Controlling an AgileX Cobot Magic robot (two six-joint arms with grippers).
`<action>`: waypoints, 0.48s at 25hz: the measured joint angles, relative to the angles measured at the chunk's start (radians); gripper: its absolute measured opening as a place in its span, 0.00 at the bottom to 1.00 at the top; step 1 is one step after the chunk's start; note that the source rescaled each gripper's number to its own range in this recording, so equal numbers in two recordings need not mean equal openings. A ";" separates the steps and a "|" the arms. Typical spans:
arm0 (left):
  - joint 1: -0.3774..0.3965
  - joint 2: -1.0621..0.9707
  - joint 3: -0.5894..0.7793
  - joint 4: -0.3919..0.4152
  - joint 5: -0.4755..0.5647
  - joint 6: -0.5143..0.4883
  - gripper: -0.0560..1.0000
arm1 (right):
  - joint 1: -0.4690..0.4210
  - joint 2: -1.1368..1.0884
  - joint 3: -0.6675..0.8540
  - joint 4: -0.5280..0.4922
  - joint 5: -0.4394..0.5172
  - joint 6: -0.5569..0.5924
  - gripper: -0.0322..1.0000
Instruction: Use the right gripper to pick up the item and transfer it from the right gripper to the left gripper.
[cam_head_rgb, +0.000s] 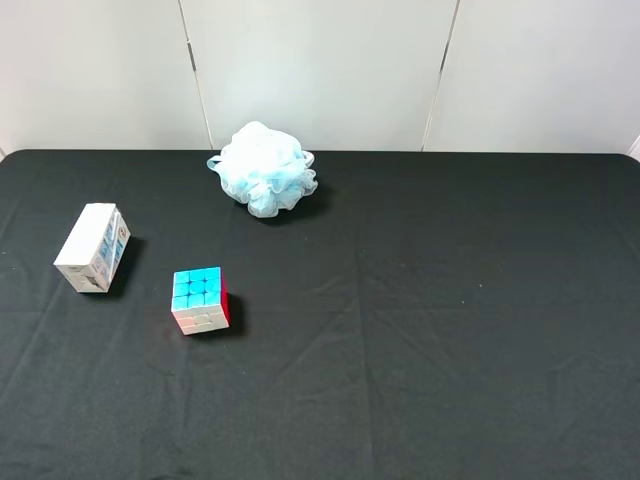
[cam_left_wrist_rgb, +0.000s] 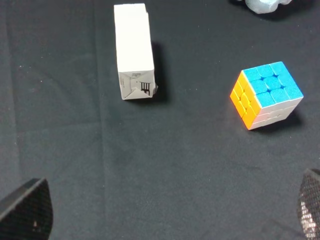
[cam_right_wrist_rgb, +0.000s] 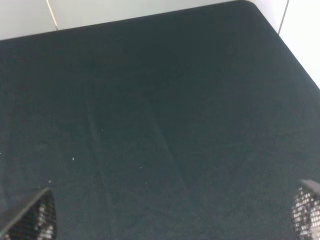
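Note:
The item, a small white drink carton with blue print on its side, lies on the black table at the far left. It also shows in the left wrist view, lying flat with a folded end and dark print facing the camera. My left gripper is open and empty; only its two black fingertips show at the frame's corners, well short of the carton. My right gripper is open and empty over bare black cloth, with only its fingertips showing. Neither gripper shows in the exterior high view.
A multicoloured puzzle cube stands right of the carton; it also shows in the left wrist view. A pale blue mesh bath puff sits at the back of the table. The black cloth ends at a white wall behind.

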 joint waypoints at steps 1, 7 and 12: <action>0.000 0.000 0.000 0.000 0.000 0.000 0.96 | 0.000 0.000 0.000 0.000 0.000 0.000 1.00; 0.050 0.000 0.000 0.000 0.000 0.000 0.96 | 0.000 0.000 0.000 0.001 0.000 0.000 1.00; 0.079 0.000 0.000 0.000 -0.001 0.000 0.96 | 0.000 0.000 0.000 0.001 0.000 0.000 1.00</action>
